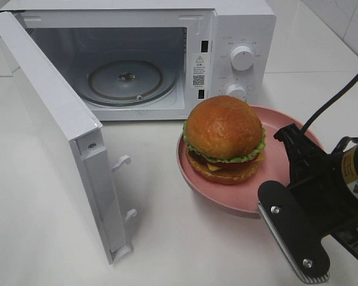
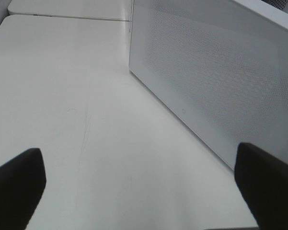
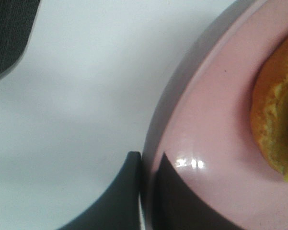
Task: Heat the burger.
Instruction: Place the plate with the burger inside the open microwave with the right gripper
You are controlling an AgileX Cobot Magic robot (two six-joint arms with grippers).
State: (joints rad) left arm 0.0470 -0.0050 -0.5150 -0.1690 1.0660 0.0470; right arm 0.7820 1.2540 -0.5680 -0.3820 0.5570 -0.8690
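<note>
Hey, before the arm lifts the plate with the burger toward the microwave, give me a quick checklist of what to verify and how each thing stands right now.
1. The microwave door is swung wide: ok.
2. The glass turntable has nothing on it: ok.
3. The right gripper is closed on the plate rim, one finger on each side: ok.
4. The burger sits upright, within the plate: ok.
5. The left gripper is open, holds nothing, and is not between plate and oven: ok.
6. The grip is firm enough to carry the plate level: cannot tell.
</note>
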